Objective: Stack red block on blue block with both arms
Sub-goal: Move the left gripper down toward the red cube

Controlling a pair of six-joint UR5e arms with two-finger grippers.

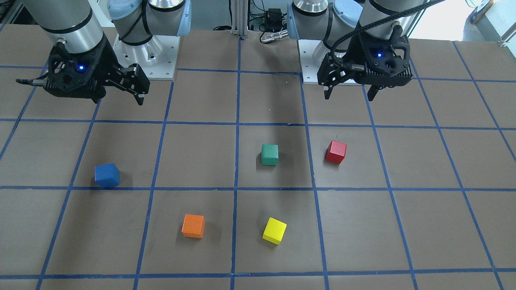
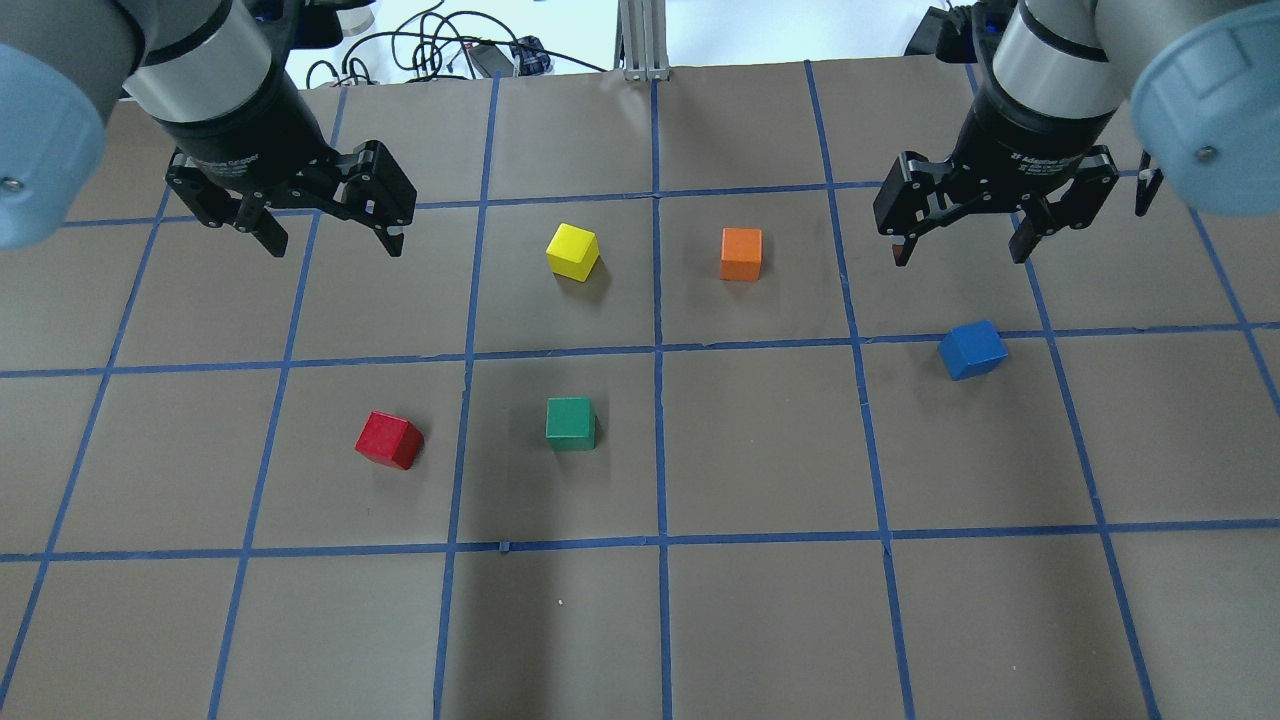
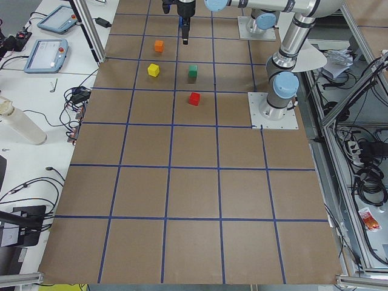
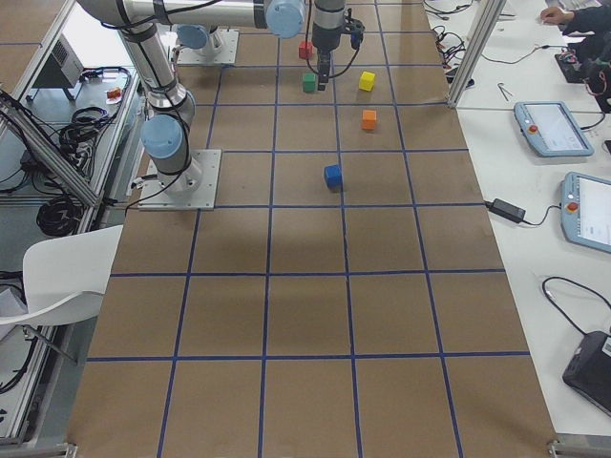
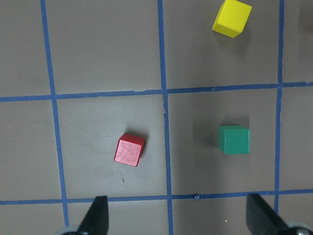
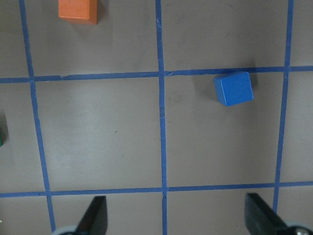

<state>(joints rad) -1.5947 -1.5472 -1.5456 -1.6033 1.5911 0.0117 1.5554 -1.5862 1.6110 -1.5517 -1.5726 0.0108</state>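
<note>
The red block (image 2: 390,440) lies on the table on my left side; it also shows in the front view (image 1: 336,152) and the left wrist view (image 5: 129,150). The blue block (image 2: 972,349) lies on my right side, also in the front view (image 1: 107,175) and the right wrist view (image 6: 234,88). My left gripper (image 2: 334,245) hangs open and empty above the table, apart from the red block. My right gripper (image 2: 958,252) hangs open and empty above the table, a little way from the blue block.
A green block (image 2: 571,423) sits right of the red one. A yellow block (image 2: 573,251) and an orange block (image 2: 741,254) sit farther out near the middle. The arms' base plates (image 1: 149,60) stand at the robot's edge of the taped brown table.
</note>
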